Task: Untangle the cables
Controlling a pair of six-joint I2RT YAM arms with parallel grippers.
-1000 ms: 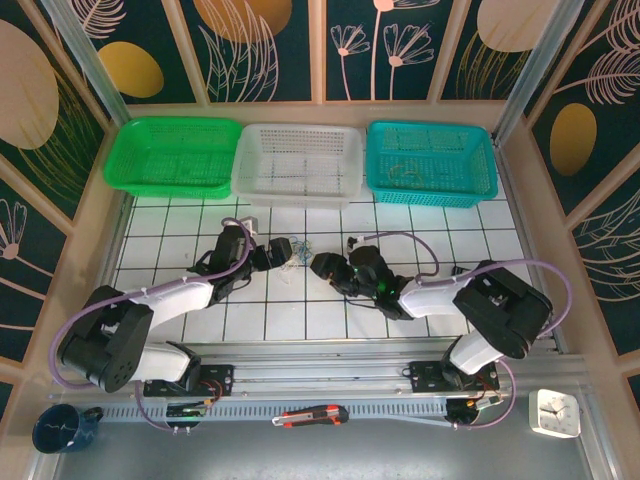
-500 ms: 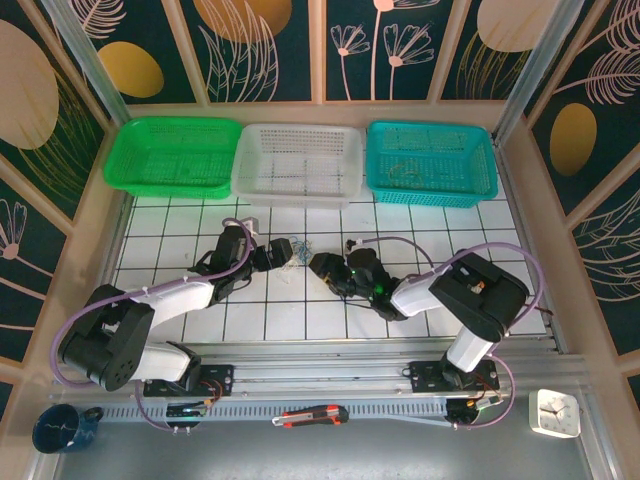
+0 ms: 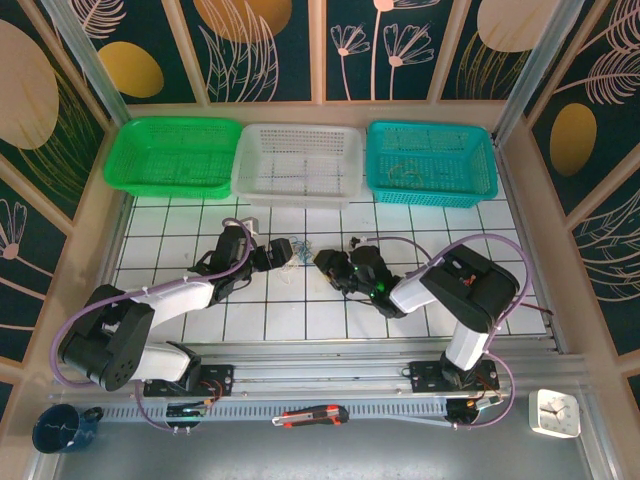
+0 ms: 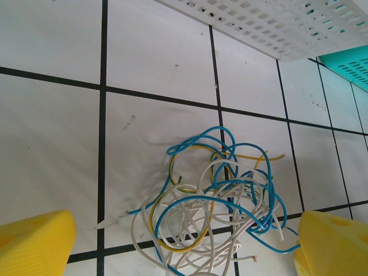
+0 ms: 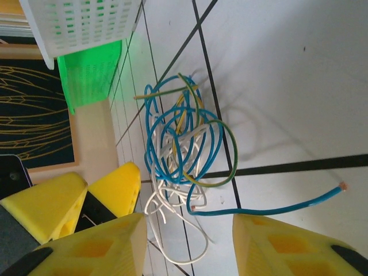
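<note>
Nothing legible anywhere on this table right now. The little white clock (image 3: 553,413) at the near right corner shows a dial, but its numerals are too small to make out. The utility knife (image 3: 311,416) on the front rail gives no brand I can read either.

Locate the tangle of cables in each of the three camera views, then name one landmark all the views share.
Top external: the cables lie mid-table, nearer than the white basket.
Left wrist: the cables sit lower centre; white basket top right.
Right wrist: the cables sit centre-left; white basket top left.
Shared landmark: the white basket.
</note>
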